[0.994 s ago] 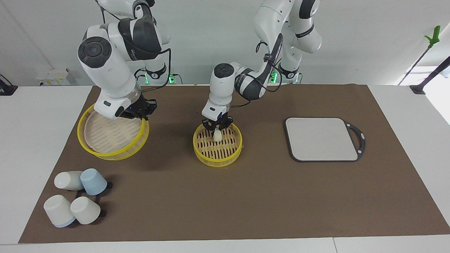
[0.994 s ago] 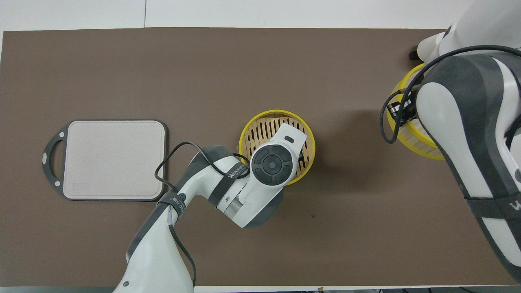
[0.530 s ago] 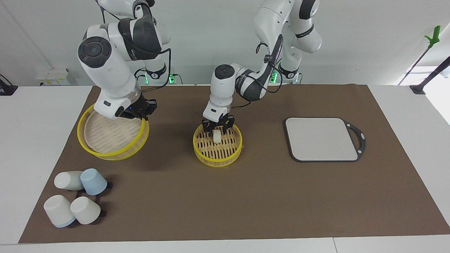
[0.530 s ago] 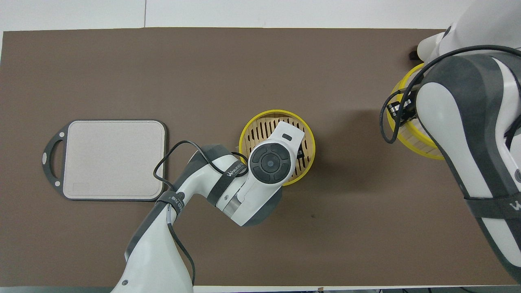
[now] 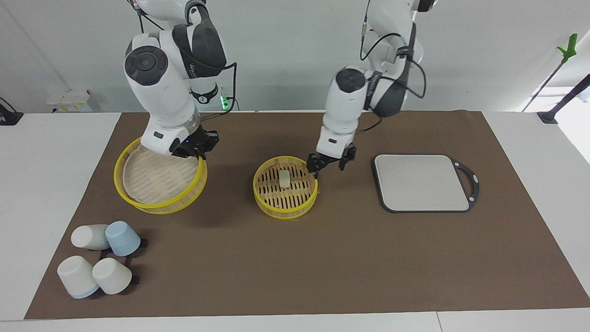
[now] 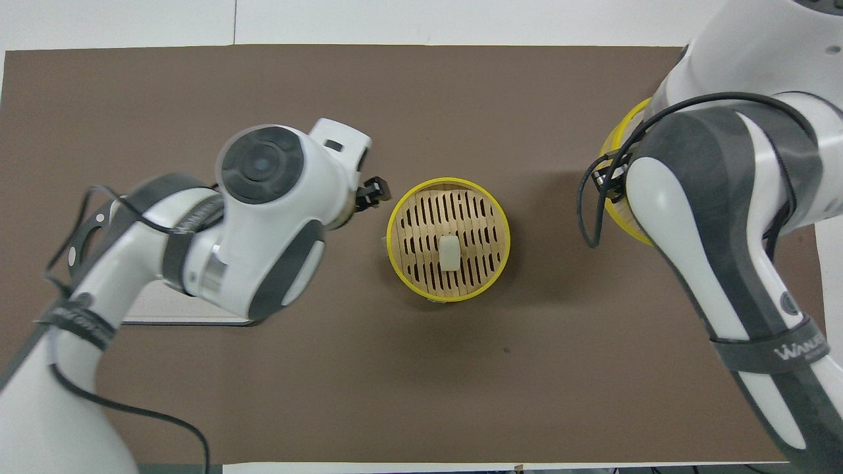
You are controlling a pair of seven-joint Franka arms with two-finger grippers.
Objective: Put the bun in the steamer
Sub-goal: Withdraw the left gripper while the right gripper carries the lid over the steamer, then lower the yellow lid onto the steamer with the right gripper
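The bun (image 5: 285, 178) lies free on the slatted base of the steamer (image 5: 286, 213) at the middle of the mat. In the overhead view the bun (image 6: 450, 253) sits near the middle of the steamer (image 6: 448, 180). My left gripper (image 5: 328, 165) is open and empty, raised just beside the steamer's rim, toward the grey board. My right gripper (image 5: 194, 148) is shut on the rim of the steamer lid (image 5: 156, 180) and holds it tilted above the mat at the right arm's end. In the overhead view the right arm hides most of the lid (image 6: 624, 222).
A grey square board (image 5: 421, 182) with a black handle lies at the left arm's end. Several white and blue cups (image 5: 99, 258) lie on a black rack at the mat's corner farthest from the robots, at the right arm's end.
The left gripper has let go of the bun in the steamer, risen and moved toward the grey board. The right gripper has carried the lid a little toward the steamer.
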